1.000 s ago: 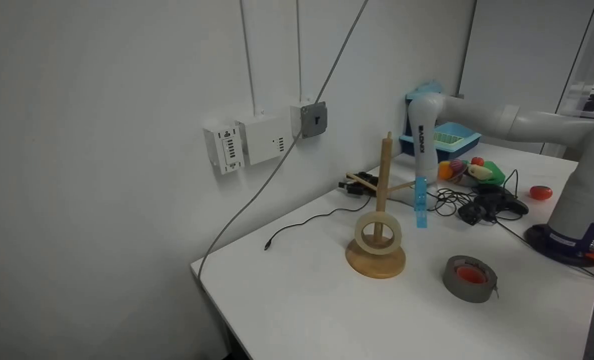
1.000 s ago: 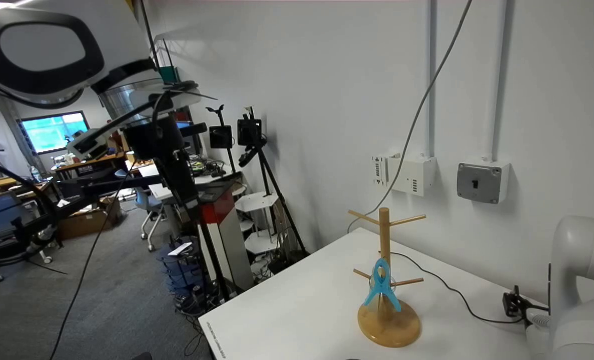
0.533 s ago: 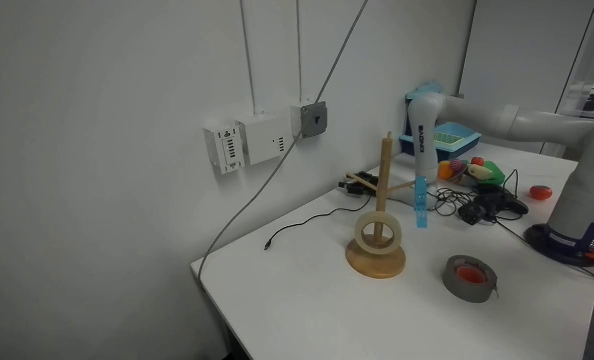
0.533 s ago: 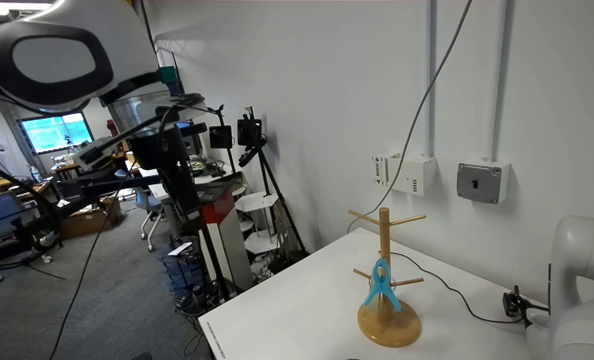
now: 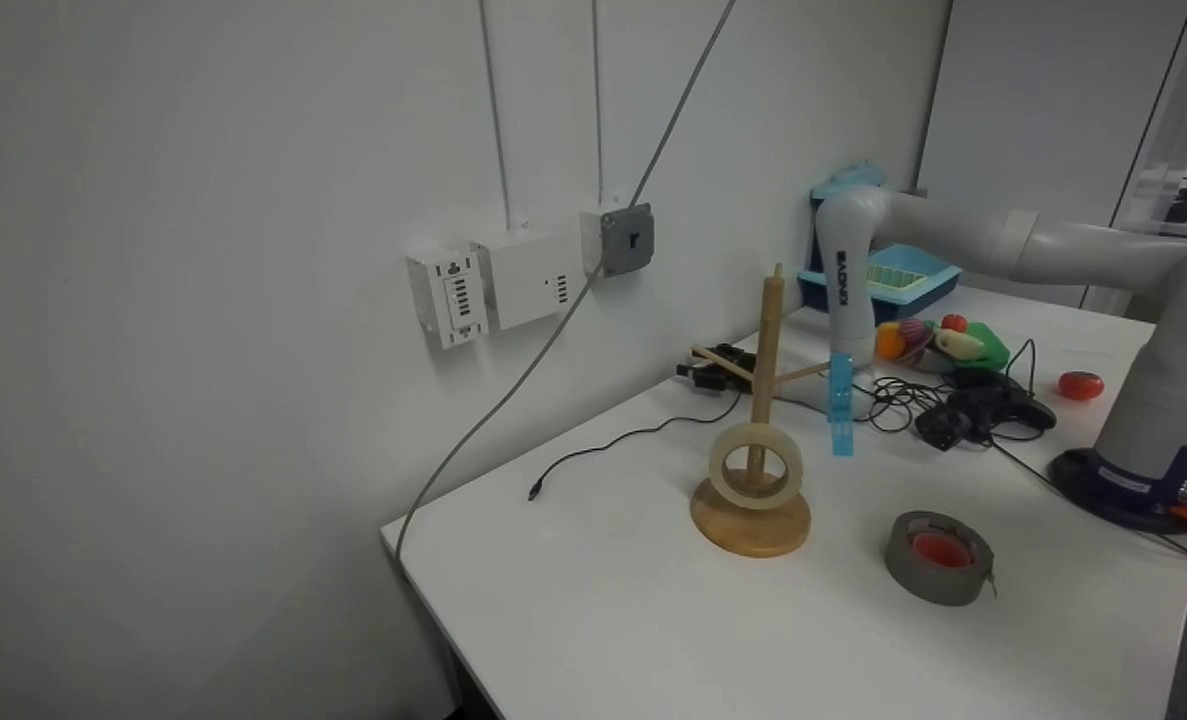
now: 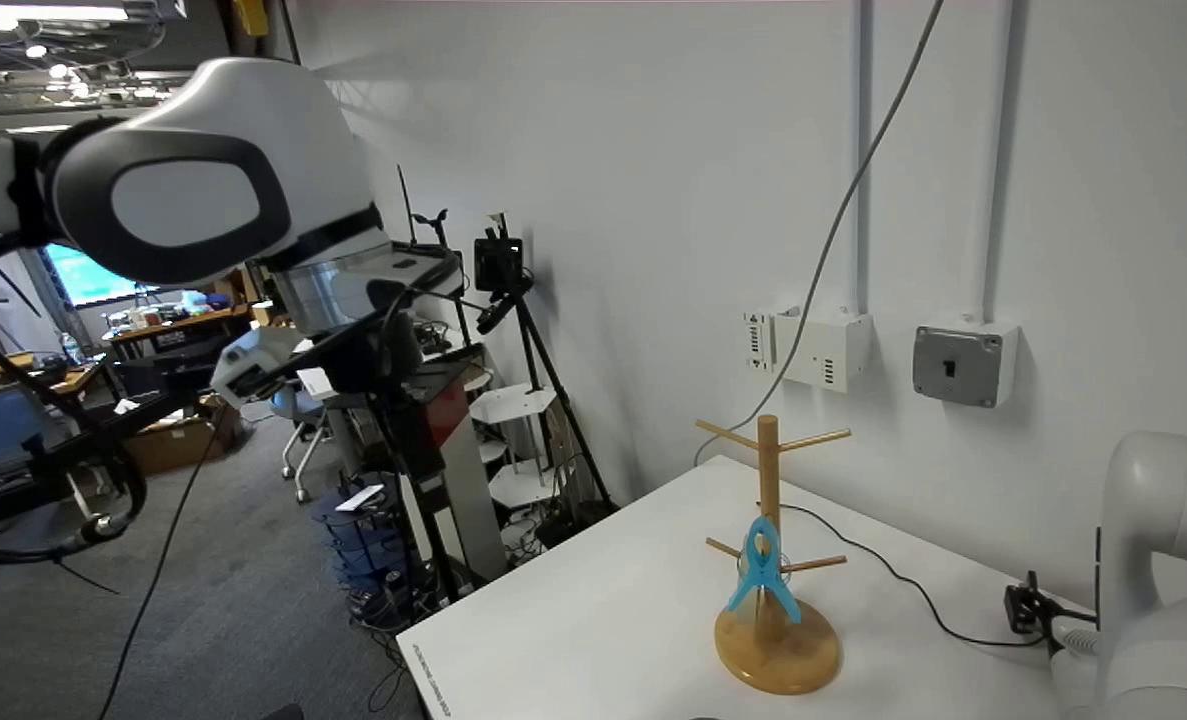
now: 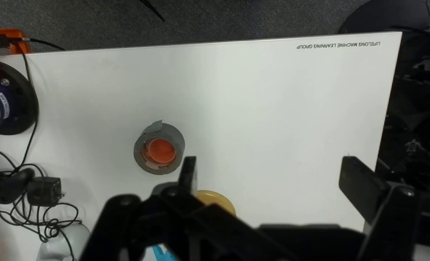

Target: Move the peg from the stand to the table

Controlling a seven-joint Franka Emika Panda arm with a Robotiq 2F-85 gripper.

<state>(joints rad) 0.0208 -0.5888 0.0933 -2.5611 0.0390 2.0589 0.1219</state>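
Note:
The peg is a light-blue clip (image 5: 840,405) hanging from a side arm of the stand. It also shows in an exterior view (image 6: 765,572), in front of the rod, and partly in the wrist view (image 7: 164,254). The stand (image 5: 751,532) has a round wooden base, an upright rod and thin side arms; its base shows in an exterior view (image 6: 793,662) and partly in the wrist view (image 7: 215,198). It stands on the white table (image 5: 593,610). My gripper (image 7: 268,161) is open and empty, high above the table. In an exterior view, the gripper (image 6: 428,475) is well left of the stand.
A tan tape ring (image 5: 755,434) is at the stand's lower part. A grey tape roll (image 5: 938,575) lies nearby, also in the wrist view (image 7: 178,141). A second arm (image 5: 1013,245), black cables (image 5: 898,395) and toy food (image 5: 938,340) are beyond. A wall runs behind the table.
In an exterior view, my arm and gripper have moved down and to the right, closer to the stand. The peg, stand and tape have not moved.

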